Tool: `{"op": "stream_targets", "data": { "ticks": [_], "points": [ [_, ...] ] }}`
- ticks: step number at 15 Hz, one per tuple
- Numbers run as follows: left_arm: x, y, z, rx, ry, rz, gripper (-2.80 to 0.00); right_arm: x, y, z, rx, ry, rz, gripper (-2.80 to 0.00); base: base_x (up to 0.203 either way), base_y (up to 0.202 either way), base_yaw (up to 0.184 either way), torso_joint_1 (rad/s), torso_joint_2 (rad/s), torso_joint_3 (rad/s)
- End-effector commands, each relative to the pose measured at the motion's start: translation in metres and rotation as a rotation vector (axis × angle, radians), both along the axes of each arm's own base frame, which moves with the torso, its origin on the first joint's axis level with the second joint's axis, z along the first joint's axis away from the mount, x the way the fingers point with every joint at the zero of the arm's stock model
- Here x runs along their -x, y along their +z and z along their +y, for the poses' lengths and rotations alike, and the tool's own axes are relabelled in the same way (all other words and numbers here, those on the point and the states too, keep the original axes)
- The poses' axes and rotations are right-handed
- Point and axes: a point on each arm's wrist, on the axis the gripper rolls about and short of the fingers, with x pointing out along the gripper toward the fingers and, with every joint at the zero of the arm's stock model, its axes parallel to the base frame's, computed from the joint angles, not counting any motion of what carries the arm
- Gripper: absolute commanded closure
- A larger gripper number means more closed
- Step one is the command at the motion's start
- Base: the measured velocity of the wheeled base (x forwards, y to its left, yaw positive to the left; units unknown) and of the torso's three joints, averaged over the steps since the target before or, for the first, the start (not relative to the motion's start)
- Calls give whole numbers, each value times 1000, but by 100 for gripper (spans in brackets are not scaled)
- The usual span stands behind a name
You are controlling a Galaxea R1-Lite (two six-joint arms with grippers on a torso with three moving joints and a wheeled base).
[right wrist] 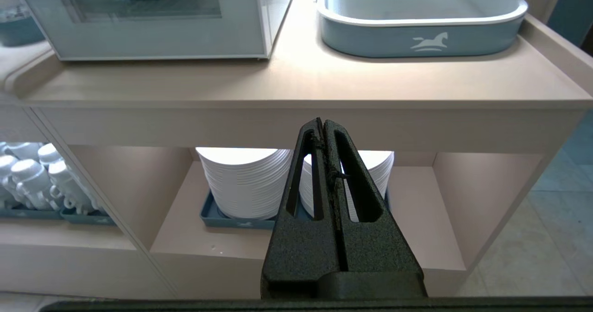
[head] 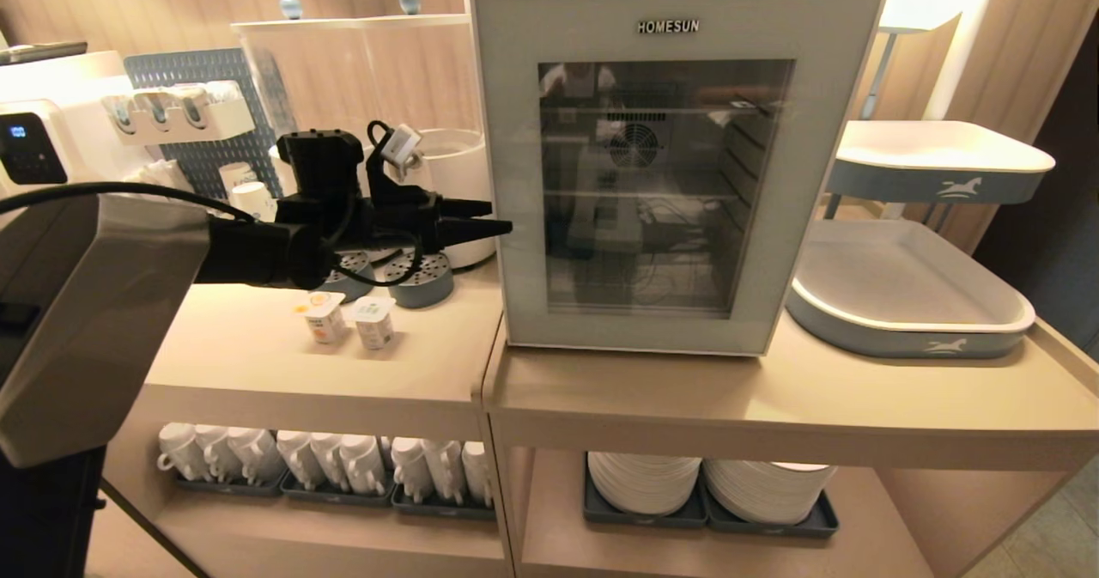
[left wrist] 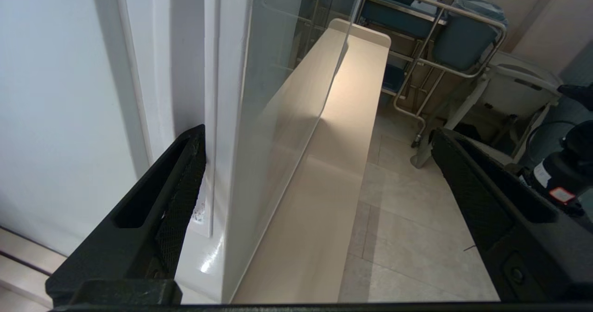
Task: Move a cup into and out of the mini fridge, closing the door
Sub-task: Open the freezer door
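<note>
1. Left gripper (head: 494, 218), black, on a dark arm reaching in level: jaws spread wide and empty, straddling the left edge of the door, one finger on the white side wall and the other out past the glass front. No contact can be confirmed.
2. Two small foil-lidded cups (head: 349, 318), one orange-labelled and one green-labelled: on the pale wooden bench (head: 652, 389), below and behind the left jaws, untouched.
3. Mini fridge (head: 871, 37), white and boxy: just ahead of the left jaws. Its door (head: 515, 174), dark glass in a wide pale grey-blue frame lettered "HOMESUN", appears shut; wire shelves and a round fan show through, and no cup is visible inside.
4. Step in hand, by judgement: taking hold of the door edge to open it. Next move calls for the jaws to catch the frame edge and swing it outward.
5. Right gripper (right wrist: 323, 126), black: jaws pressed together, empty, parked low before the lower shelf of stacked white plates (right wrist: 245, 182).
6. Grey-blue oval trays (head: 910, 303) with a white horse mark: on the bench beyond the fridge, well apart from the left jaws.
7. Room: beige panelled wall, pale tiled floor, white mugs (head: 335, 462) on the lower shelf.
</note>
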Motion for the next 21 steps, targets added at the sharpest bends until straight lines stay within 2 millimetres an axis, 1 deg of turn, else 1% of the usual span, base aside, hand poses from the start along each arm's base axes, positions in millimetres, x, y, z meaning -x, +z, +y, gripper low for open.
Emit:
{"op": "stream_targets", "data": {
  "ticks": [1,2,4,9,13,16,18,21],
  "points": [
    [4,7,-2,5,-14,-5,-280,0,0,0,0,0,1,0,0,0,0,0,0,0],
    [6,7,-6,7,-23,4,-280,0,0,0,0,2,1,0,0,0,0,0,0,0],
    [7,6,-7,7,-26,20,-280,0,0,0,0,0,1,0,0,0,0,0,0,0],
    [30,14,-2,4,-45,27,-280,0,0,0,2,0,1,0,0,0,0,0,0,0],
    [61,14,4,7,-52,1,-280,0,0,0,0,0,1,0,0,0,0,0,0,0],
    [91,15,9,9,-56,-11,-280,0,0,0,0,0,1,0,0,0,0,0,0,0],
    [112,12,10,7,-65,1,-280,0,0,0,0,0,1,0,0,0,0,0,0,0],
    [148,7,6,6,-98,0,-280,0,0,0,1,0,-1,0,0,0,0,0,0,0]
  ]
}}
